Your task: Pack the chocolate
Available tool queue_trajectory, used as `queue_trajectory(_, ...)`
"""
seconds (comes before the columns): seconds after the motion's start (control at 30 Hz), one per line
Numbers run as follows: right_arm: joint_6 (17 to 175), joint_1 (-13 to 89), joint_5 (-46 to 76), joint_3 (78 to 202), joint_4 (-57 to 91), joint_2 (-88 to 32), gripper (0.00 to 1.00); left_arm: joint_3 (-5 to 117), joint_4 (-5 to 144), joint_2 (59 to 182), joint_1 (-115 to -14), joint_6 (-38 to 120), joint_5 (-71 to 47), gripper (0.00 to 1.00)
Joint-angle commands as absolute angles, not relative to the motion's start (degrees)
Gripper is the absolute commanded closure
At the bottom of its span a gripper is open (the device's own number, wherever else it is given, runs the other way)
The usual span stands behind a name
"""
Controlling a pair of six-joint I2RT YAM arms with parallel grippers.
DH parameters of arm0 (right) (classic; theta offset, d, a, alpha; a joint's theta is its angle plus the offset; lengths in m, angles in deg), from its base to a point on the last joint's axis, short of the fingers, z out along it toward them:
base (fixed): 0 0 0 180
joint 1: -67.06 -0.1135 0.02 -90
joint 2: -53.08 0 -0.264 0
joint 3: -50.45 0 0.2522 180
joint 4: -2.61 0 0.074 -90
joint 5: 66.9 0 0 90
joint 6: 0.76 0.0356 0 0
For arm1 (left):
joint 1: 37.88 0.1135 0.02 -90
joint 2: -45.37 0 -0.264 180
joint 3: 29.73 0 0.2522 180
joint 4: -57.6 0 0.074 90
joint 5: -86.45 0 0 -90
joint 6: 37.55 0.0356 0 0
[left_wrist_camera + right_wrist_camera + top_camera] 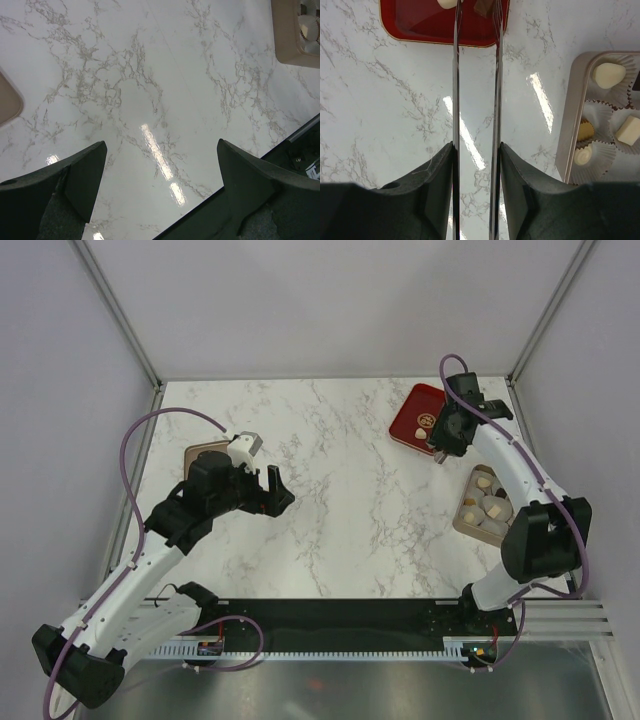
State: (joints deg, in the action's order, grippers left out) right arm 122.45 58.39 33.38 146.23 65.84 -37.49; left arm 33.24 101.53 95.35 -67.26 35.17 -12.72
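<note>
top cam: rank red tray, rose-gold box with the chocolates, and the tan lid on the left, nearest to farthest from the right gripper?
1. Red tray: the right gripper hangs at its near right edge.
2. Rose-gold box: just toward the arm bases from that gripper, on the table's right side, chocolates inside.
3. Tan lid: far across the table, beside the left arm.

— Can you read any lettering from your seat?
— No. You have one mark to look at: a gold emblem (423, 421) on the red tray (408, 416), far too small to make out as words or a brand.
— Any labels or numbers elsewhere?
— Nothing you could read in any view.
</note>
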Motion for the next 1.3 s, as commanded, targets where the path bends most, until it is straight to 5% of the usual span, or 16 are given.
queue_trajectory(0.0, 125.45, 57.66, 35.75, 148.50, 62.69, -40.16, 0.52, 34.66, 100.89, 94.77, -67.41, 36.81, -12.34, 0.01)
queue_trajectory(1.27, 125.89, 57.39, 34.61, 146.74, 59.17, -47.56, 0.53, 34.48, 100.98, 94.59, -67.32, 36.89, -11.19, 0.01)
